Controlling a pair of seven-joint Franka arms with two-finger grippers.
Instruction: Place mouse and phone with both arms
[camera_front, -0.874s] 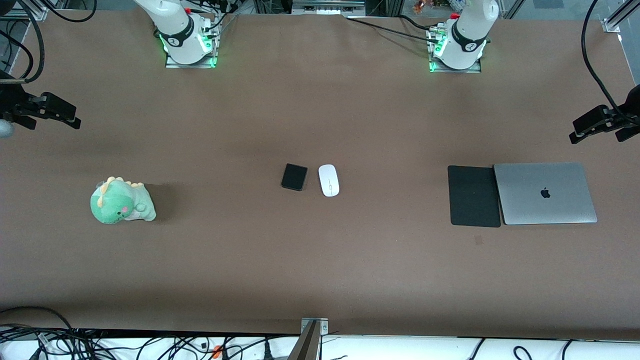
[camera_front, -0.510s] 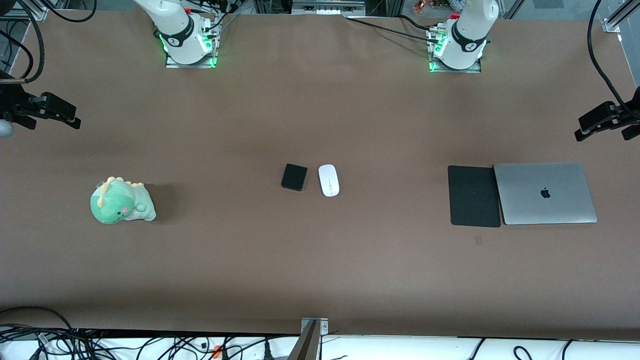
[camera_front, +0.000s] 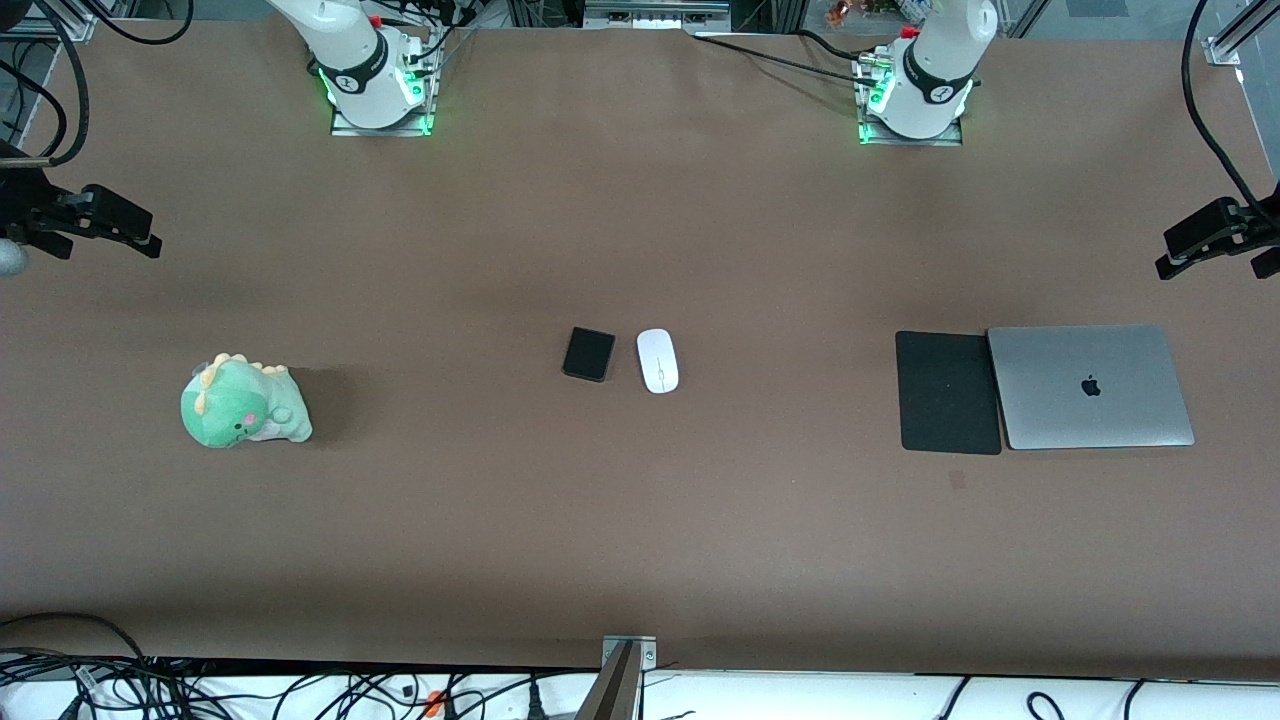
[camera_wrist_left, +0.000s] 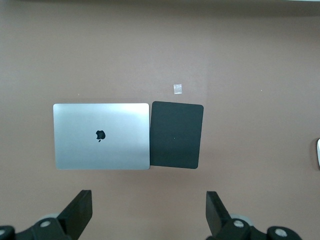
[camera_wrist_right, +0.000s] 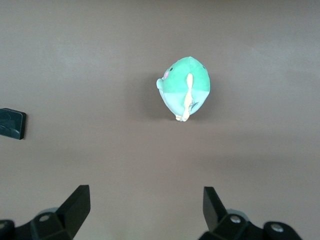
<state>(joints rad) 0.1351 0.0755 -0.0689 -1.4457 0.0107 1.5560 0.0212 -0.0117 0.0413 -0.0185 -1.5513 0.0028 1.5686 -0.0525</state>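
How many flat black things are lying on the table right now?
2: the phone lies mid-table beside the mouse; the larger black pad lies toward the left arm's end, against the laptop.

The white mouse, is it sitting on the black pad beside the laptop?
No, the mouse lies on the bare table beside the phone, apart from the black pad.

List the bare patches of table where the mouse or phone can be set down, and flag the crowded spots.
Free: the wide stretch between the plush dinosaur and the phone; between the mouse and the black pad; the whole strip nearer the front camera. Crowded: phone beside mouse mid-table; pad against the laptop. Left gripper and right gripper, both open, hang over the table's ends.
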